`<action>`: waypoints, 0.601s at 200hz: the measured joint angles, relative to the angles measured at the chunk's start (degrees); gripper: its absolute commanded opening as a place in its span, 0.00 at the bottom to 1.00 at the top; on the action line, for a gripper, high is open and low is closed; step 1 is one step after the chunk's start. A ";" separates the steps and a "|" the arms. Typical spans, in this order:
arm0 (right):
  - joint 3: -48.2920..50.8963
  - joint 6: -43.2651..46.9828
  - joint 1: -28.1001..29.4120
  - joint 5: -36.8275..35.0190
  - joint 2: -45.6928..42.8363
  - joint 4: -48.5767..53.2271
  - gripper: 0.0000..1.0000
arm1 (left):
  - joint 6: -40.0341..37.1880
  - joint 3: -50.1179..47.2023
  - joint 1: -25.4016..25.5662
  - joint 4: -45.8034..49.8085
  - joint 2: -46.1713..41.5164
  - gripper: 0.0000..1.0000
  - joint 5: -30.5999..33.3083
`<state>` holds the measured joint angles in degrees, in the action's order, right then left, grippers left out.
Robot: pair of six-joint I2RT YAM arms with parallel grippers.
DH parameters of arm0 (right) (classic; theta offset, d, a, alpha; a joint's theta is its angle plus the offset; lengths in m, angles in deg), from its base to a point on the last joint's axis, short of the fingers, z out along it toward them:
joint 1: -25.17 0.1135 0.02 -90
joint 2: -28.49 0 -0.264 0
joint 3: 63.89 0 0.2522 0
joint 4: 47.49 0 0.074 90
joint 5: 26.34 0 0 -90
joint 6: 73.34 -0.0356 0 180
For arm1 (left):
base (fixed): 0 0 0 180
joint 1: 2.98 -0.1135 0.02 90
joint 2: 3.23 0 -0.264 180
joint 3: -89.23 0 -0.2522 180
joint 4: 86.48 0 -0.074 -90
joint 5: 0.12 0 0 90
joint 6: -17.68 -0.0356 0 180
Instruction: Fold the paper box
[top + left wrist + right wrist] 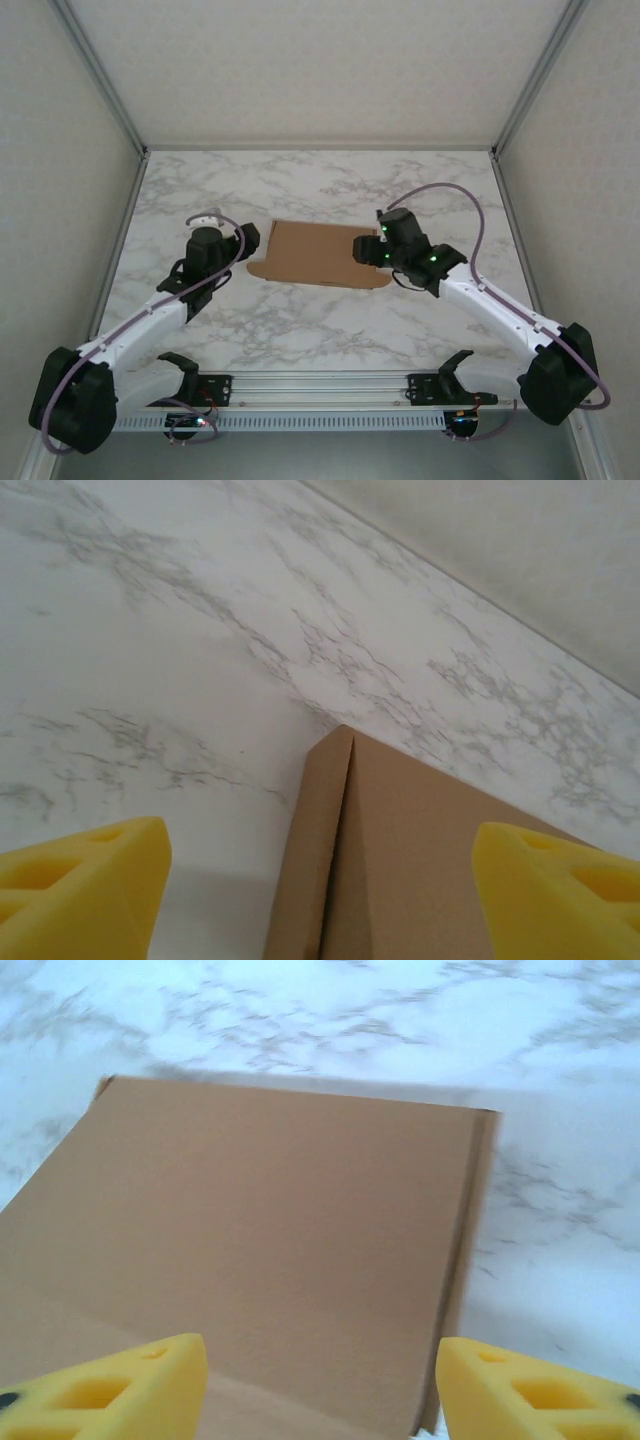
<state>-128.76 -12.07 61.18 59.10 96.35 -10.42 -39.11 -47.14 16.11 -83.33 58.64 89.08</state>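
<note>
From above, the box (315, 255) is seen lying flat at the middle of the table (300, 330), between the left gripper (248, 243) and the right gripper (366, 250). At the left wrist, the jaws are spread wide, with a box corner below them. At the right wrist, the jaws are parted above the box and nothing is held.

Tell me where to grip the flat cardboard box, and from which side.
Probably the long flap along the near edge of the box, approached from its left and right ends. It lies flat on the table, so only a thin edge fits between fingers.
</note>
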 measured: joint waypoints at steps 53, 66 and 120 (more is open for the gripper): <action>3.58 -1.60 -7.56 6.62 2.93 0.00 0.74 | 1.53 -0.02 -0.83 -5.95 9.84 0.78 -12.11; 3.58 -1.62 -7.76 7.61 4.52 0.04 0.73 | 2.10 0.00 -0.83 -6.60 11.63 0.77 -13.29; 4.46 -1.68 -8.22 7.56 7.19 -0.42 0.69 | 4.35 -1.03 -0.81 -9.16 14.99 0.74 -15.15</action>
<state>-124.30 -13.75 52.96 66.67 103.54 -10.83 -34.76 -48.17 15.30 -92.49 73.63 73.93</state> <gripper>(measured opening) 0.701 0.749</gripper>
